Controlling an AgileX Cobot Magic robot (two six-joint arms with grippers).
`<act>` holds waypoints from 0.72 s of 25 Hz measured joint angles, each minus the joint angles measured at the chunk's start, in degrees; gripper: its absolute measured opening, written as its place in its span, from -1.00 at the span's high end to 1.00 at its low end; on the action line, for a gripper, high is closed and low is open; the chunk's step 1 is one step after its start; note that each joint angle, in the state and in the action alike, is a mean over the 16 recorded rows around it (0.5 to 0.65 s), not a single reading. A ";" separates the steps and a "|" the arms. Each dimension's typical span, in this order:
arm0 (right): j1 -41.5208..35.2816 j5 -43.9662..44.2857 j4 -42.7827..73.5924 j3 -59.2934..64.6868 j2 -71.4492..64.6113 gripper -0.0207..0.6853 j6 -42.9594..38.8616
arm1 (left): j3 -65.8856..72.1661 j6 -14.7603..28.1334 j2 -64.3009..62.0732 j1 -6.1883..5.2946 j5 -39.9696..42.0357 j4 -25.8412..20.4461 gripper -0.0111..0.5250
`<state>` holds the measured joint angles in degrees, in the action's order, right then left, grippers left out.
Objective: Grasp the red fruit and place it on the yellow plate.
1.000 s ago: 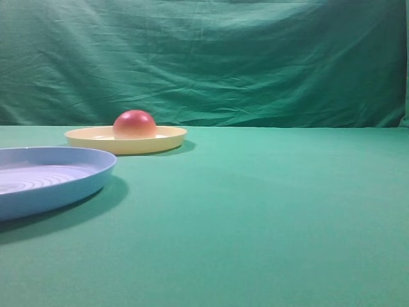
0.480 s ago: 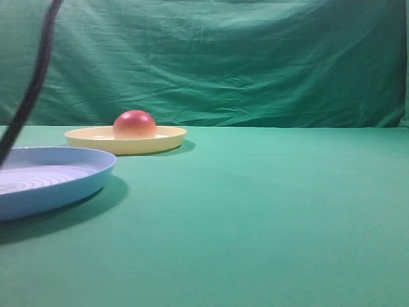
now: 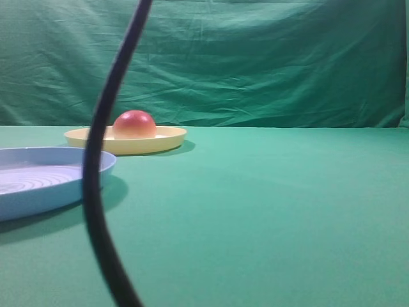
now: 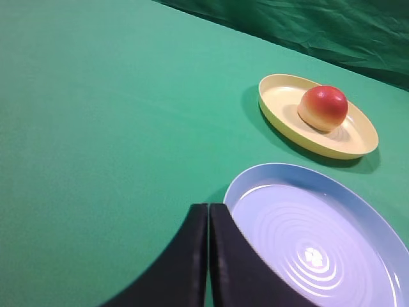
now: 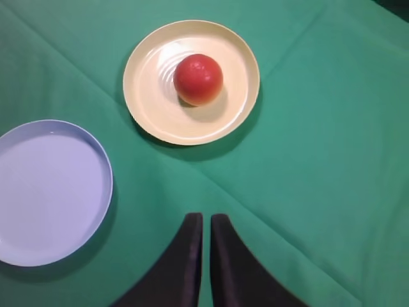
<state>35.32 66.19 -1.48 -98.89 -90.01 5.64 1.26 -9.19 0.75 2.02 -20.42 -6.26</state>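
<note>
The red fruit rests on the yellow plate, a little off its centre. My left gripper is shut with nothing in it, its tips just beside the near rim of the blue plate and well short of the fruit. Seen from high above the cloth, my right gripper is shut and empty, well back from the yellow plate. Neither gripper shows in the exterior view.
A light-blue plate with a ringed centre lies next to the yellow one. A dark cable hangs close to the exterior camera, crossing that view. Green cloth covers the table and the back wall.
The dark cable has swung from the left edge of the exterior view towards the middle. Fruit and plates have not moved.
</note>
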 joint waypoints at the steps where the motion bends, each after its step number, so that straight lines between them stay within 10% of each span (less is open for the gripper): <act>1: 0.00 -1.01 0.75 2.08 1.65 0.94 -0.47 | 0.00 0.00 0.00 0.00 0.00 0.00 0.96; 18: -11.50 -24.39 5.20 37.18 28.36 0.93 -7.08 | 0.00 0.00 0.00 0.00 0.00 0.00 0.96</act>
<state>23.82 41.80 3.72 -61.71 -61.66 -1.44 1.26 -9.19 0.75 2.02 -20.42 -6.26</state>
